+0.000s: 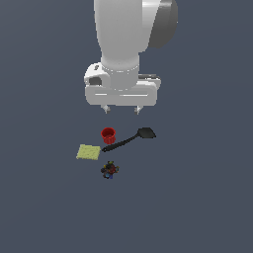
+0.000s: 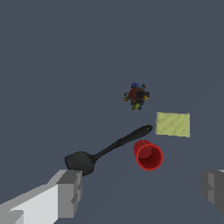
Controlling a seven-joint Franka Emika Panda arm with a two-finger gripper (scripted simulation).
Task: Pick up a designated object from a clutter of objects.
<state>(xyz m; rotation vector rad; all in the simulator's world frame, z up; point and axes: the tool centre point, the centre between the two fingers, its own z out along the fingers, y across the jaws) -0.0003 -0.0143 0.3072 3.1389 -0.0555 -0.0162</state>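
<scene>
The small red cup (image 1: 108, 135) (image 2: 148, 155) stands upright on the dark floor, mouth up, touching or nearly touching the handle of a long black spatula (image 1: 129, 139) (image 2: 106, 151). My gripper (image 1: 121, 109) (image 2: 142, 192) hangs open well above the floor, behind the cup in the exterior view, holding nothing. In the wrist view the cup lies between the two grey fingers (image 2: 70, 192), closer to the other one at the picture's edge. A flat yellow-green pad (image 1: 88, 152) (image 2: 173, 124) and a tiny dark multicoloured toy (image 1: 109, 170) (image 2: 137, 96) lie beyond the cup.
The spatula's blade (image 1: 147, 132) points toward the exterior view's right, its handle end beside the cup and the pad. The toy sits nearest the exterior camera. Everything rests on a plain dark grey surface.
</scene>
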